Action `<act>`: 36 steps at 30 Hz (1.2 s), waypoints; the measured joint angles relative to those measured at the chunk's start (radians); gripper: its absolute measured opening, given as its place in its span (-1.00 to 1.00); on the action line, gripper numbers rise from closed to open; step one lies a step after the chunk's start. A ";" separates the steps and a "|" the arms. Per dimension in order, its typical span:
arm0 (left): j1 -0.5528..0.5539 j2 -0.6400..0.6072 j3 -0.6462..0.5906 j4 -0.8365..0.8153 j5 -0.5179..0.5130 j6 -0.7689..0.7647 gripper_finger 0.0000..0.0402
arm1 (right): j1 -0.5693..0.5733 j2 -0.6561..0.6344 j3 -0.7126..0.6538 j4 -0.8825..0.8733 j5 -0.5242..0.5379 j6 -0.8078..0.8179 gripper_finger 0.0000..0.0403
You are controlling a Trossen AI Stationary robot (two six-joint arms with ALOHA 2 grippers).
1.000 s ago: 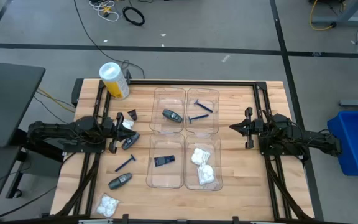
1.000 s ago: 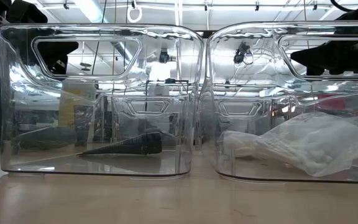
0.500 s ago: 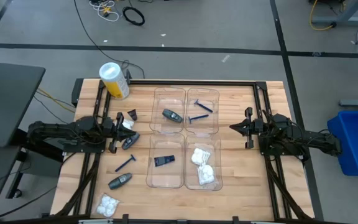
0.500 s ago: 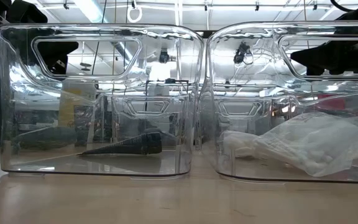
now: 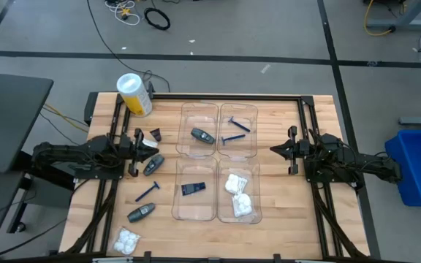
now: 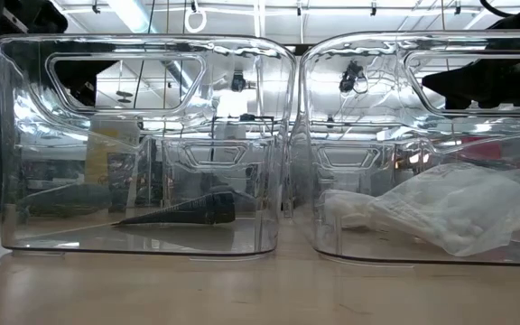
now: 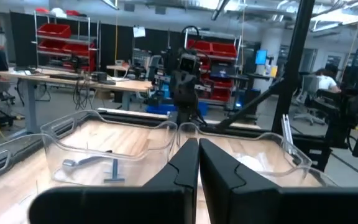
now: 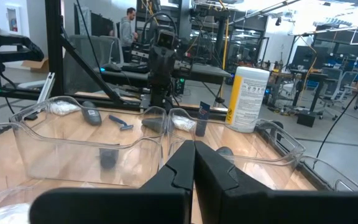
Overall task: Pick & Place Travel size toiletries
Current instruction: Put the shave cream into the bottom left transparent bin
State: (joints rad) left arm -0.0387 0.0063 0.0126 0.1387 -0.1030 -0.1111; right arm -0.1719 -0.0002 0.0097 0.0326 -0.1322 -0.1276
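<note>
Low view: dark cone piece (image 6: 183, 213) blurred behind clear tray (image 6: 143, 144) wall.

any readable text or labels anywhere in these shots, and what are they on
No text can be read anywhere.
The yellow-and-white cylinder carries lines of dark print on its white label, too small to read.
Papers and signs on the room's far walls are too blurred to read.
The clear trays and the toiletries in them show no lettering.
</note>
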 joint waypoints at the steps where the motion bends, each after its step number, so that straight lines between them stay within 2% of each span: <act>1: 0.000 0.000 0.008 -0.007 0.000 0.009 -0.89 | 0.000 0.000 0.000 0.000 0.000 0.000 -0.93; 5: 0.000 -0.001 0.050 0.005 -0.001 0.015 -0.89 | 0.000 0.000 0.000 0.000 0.000 0.000 -0.93; 11: 0.000 0.023 0.159 -0.109 -0.002 0.003 -0.89 | 0.000 0.000 0.000 0.000 0.000 0.000 -0.93; 24: 0.000 0.258 0.434 -0.160 -0.012 0.033 -0.89 | 0.000 0.000 0.000 0.000 0.000 0.000 -0.93; 36: 0.000 0.405 0.527 -0.175 -0.070 0.067 -0.89 | 0.000 0.000 0.000 0.000 0.000 0.000 -0.93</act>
State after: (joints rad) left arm -0.0391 0.4113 0.5399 -0.0361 -0.1730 -0.0438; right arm -0.1715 -0.0002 0.0097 0.0330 -0.1326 -0.1276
